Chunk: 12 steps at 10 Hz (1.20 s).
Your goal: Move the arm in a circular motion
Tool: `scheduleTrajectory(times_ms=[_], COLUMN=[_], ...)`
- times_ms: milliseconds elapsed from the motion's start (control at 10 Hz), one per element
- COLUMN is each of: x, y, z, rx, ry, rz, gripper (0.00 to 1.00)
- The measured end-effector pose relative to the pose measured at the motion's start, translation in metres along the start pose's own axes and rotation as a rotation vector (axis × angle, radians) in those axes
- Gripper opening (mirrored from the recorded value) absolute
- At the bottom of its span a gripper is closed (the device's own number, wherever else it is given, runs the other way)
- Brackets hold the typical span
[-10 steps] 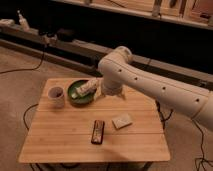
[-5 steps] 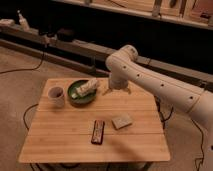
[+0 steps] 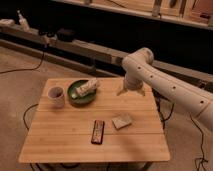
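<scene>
Your arm [image 3: 167, 86] comes in from the right side and bends down over the wooden table [image 3: 60, 137]. Its gripper [image 3: 131, 93] hangs high above the table's far part, at about 1 o'clock from the middle of the table. The two fingers are spread apart and hold nothing.

The green bowl [image 3: 80, 99] sits at 11 o'clock with a pale wrapped snack [image 3: 89, 87] in it. The white cup [image 3: 55, 96] is just beside the bowl, at 10 o'clock. A dark bar [image 3: 98, 132] lies near 6 o'clock, and a small pale block [image 3: 122, 121] lies near 4 o'clock.

I think you are partway round the circle, at its far side. You do not need to grab anything. For the next move, sweep the gripper round in a smooth curve. Hold it high enough to pass over the bowl and the cup, so you do not knock them.
</scene>
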Motion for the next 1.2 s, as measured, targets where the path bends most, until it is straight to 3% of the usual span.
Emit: scheduleTrajectory(times_ms=[300, 500, 600, 700, 900, 1000, 1200], x=[-0.044, -0.078, -0.094, -0.108, -0.123, -0.124, -0.102], y=[0.012, 0.004, -0.011, -0.034, -0.087, -0.111, -0.141], z=[-0.011, -0.027, -0.036, -0.047, -0.063, -0.07, -0.076], rx=[-0.049, -0.078, -0.08, -0.069, -0.012, 0.019, 0.08], ry=[-0.047, -0.075, -0.09, -0.102, -0.128, -0.132, -0.099], rz=[0.033, 0.048, 0.036, 0.006, -0.066, -0.098, -0.147], gripper=[0.8, 0.8, 0.8, 0.8, 0.8, 0.8, 0.8])
